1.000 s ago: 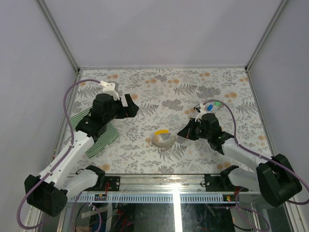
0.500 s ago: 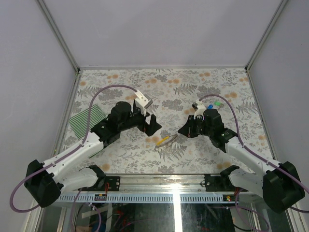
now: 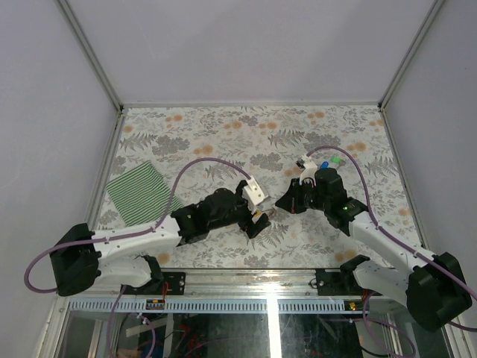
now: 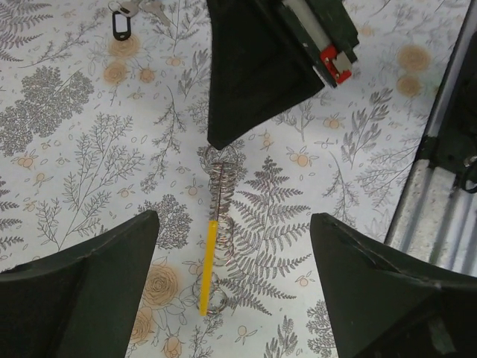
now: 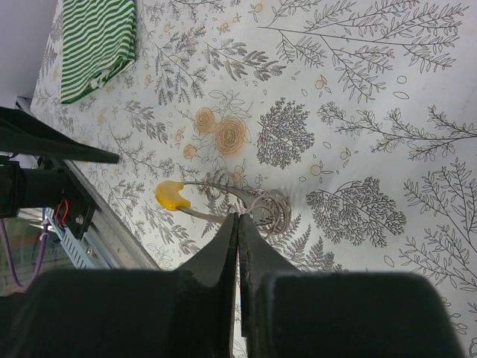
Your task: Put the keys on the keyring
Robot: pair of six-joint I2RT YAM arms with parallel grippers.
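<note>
My left claw (image 4: 232, 218), spread wide, straddles the keyring (image 4: 211, 257) mid-frame; my right claw (image 5: 238, 218), pressed together, should pin its coil steady.

top: high overhead, facing down | left wrist: close, downward | right wrist: close, seemingly oblique | wrists share keyring (image 4: 211, 257)

White arm links (image 3: 138, 237), black joints (image 3: 215, 212), looping purple cables (image 3: 205, 159).

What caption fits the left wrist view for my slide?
Open left claw hangs over the keyring; the shut right claw sits at its far end.
</note>
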